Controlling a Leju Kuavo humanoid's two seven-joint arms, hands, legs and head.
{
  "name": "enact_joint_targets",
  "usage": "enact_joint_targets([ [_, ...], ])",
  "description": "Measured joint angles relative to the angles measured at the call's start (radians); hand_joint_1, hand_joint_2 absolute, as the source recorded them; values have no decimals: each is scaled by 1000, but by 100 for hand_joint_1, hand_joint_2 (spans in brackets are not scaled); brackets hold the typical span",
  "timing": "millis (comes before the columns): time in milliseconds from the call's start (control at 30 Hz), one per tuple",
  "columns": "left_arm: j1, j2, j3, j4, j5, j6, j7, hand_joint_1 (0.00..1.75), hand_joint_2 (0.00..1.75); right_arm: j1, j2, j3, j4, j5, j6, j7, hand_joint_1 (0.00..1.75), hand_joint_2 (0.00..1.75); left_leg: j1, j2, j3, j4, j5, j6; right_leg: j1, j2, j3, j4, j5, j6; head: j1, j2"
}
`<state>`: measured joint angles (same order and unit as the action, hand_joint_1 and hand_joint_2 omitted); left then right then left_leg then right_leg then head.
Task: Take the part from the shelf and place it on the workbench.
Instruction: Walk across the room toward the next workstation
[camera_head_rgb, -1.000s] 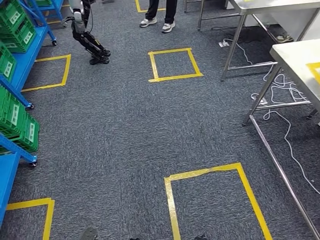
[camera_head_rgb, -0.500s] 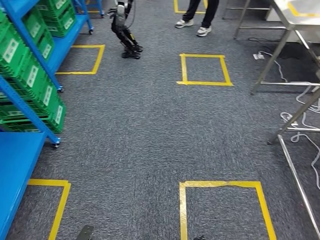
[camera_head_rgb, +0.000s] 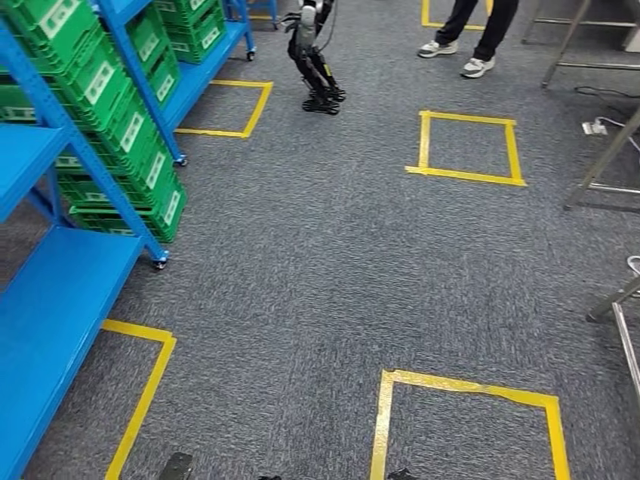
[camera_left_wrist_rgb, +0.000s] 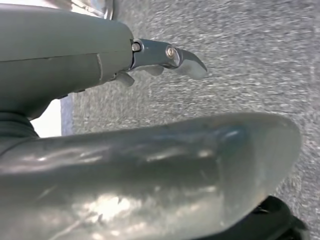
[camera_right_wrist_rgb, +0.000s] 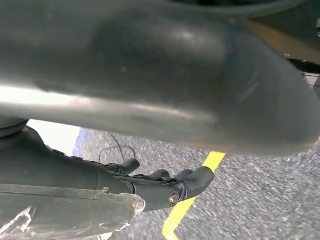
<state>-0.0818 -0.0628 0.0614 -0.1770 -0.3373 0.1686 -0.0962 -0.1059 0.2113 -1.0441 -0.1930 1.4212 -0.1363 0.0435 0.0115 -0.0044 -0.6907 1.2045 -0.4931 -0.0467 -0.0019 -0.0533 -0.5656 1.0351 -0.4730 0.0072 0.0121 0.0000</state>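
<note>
Head view: blue shelf (camera_head_rgb: 68, 290) edges grey carpet (camera_head_rgb: 302, 280); both hands' (camera_left_wrist_rgb: 158, 165) (camera_right_wrist_rgb: 162, 187) hold: nothing.

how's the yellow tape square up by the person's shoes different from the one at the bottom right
The far tape square is whole, all four sides showing, and looks smaller. The near tape square is cut off by the picture's lower edge and looks larger. Both are yellow outlines on grey carpet.

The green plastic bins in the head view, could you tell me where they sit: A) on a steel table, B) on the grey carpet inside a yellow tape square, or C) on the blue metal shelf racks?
C: the green plastic bins sit stacked on the blue metal shelf racks at the left.
</note>
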Motion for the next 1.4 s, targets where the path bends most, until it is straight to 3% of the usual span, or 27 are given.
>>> enact_joint_targets([
  [67,-2,0,0,0,0,0,0,0,0,-1,0,0,0,0,0,0,0,0,-7,40,72,-130,47,9,3,-20,4,1,-4,6,0,0],
  [100,-5,0,0,0,0,0,0,0,0,-1,0,0,0,0,0,0,0,0,-12,56,94,-172,56,15,6,-30,5,2,-6,11,0,0],
  [133,-6,-1,0,0,0,0,0,0,0,-1,0,0,0,0,0,0,0,0,-15,63,103,-192,56,21,8,-39,8,1,-8,15,0,0],
  [200,-4,-2,0,0,0,0,0,0,0,-3,0,0,0,0,0,0,0,0,-16,45,103,-198,58,33,9,-53,14,-3,-10,25,0,0],
  [267,0,-2,0,0,0,0,0,0,0,-6,0,0,0,0,0,0,0,0,-10,26,105,-202,62,43,6,-23,6,23,-31,37,3,0],
  [333,-3,-2,0,0,-1,-1,0,0,0,-5,0,0,0,-1,0,0,0,0,-6,7,104,-204,65,51,2,26,-37,125,-89,45,7,0],
  [400,-5,-3,0,0,-1,-2,0,0,0,-1,0,0,0,-2,0,1,0,0,-6,-17,102,-204,66,55,1,46,-97,252,-140,47,8,0],
  [433,-4,-4,0,0,-1,-2,0,0,0,1,0,0,0,-2,0,1,0,0,-6,-30,102,-204,66,55,0,49,-112,278,-141,48,8,0],
  [467,-2,-4,0,0,-2,-3,1,0,0,2,0,0,0,-2,0,2,0,0,-5,-43,102,-203,67,54,0,51,-108,265,-122,48,8,0],
  [500,-2,-4,0,0,-2,-3,1,0,0,2,0,0,0,-2,0,2,0,0,-3,-56,103,-203,68,51,-3,57,-85,213,-87,48,9,0],
  [567,-3,-4,0,0,-4,-3,1,0,0,2,0,0,0,-1,0,3,0,0,0,-83,102,-201,70,41,-13,101,-22,75,-26,51,9,0],
  [633,-5,-4,0,0,-6,-3,1,0,0,1,0,0,1,-1,0,3,0,0,1,-105,94,-200,75,27,-18,138,10,5,-10,47,9,0],
  [700,-2,-3,0,0,-7,-3,1,0,0,0,0,0,1,-1,0,5,0,0,5,-124,86,-206,85,12,-15,129,11,1,-9,33,9,0],
  [733,1,-3,0,0,-8,-3,2,0,0,0,0,0,1,-1,0,6,0,0,6,-117,83,-207,85,7,-14,119,11,-1,-6,25,9,0],
  [800,1,-2,0,0,-9,-3,3,0,0,-1,0,0,0,0,0,6,0,0,2,-71,60,-164,54,0,-13,93,13,-7,0,12,2,0],
  [867,-3,-4,0,0,-10,-4,4,0,0,1,-1,0,0,1,0,6,0,0,-2,-25,8,-51,-8,-2,-8,62,12,-9,1,5,-5,0],
  [933,-5,-5,0,0,-10,-5,4,0,0,3,-2,-1,0,2,-1,6,0,0,-2,-14,-30,35,-37,-1,-3,32,11,-9,-1,1,-5,0],
  [1000,-2,-5,0,0,-11,-5,5,0,0,1,-2,-1,0,2,-1,6,0,0,-3,-8,-7,4,-1,4,-2,8,12,-9,-2,1,-6,0],
  [1067,-3,-5,0,0,-15,-5,6,0,0,0,-2,0,0,3,-1,7,0,0,-10,28,57,-108,51,12,1,-13,15,-8,-5,4,-6,0],
  [1133,-8,-5,0,0,-18,-6,7,0,0,0,-2,-1,0,5,-1,7,0,0,-19,65,98,-188,67,24,7,-33,16,-7,-9,13,-6,0],
  [1167,-9,-5,0,0,-18,-6,8,0,0,-1,-2,-1,0,5,-1,7,0,0,-23,70,101,-201,64,29,9,-43,18,-8,-11,17,-6,0],
  [1200,-8,-5,0,0,-18,-6,9,0,0,-2,-2,-1,0,6,-1,7,0,0,-23,60,101,-206,63,35,10,-54,20,-9,-12,22,-6,0],
  [1233,-5,-5,0,0,-19,-6,10,0,0,-3,-2,0,0,6,-1,7,0,0,-21,50,101,-208,65,40,9,-55,23,-9,-15,27,-5,0],
  [1300,-3,-5,1,0,-19,-6,13,0,0,-6,-2,0,0,6,-1,7,0,0,-15,29,104,-213,68,51,6,-19,9,32,-45,38,-3,0],
  [1367,-5,-4,1,0,-19,-6,14,0,0,-4,-2,0,0,6,-1,8,0,0,-12,8,104,-214,70,58,3,31,-44,151,-107,46,1,0],
  [1400,-6,-4,1,0,-19,-6,13,0,0,-2,-2,0,0,6,-1,8,0,0,-12,-4,104,-214,71,60,2,42,-78,219,-134,47,2,0],
])
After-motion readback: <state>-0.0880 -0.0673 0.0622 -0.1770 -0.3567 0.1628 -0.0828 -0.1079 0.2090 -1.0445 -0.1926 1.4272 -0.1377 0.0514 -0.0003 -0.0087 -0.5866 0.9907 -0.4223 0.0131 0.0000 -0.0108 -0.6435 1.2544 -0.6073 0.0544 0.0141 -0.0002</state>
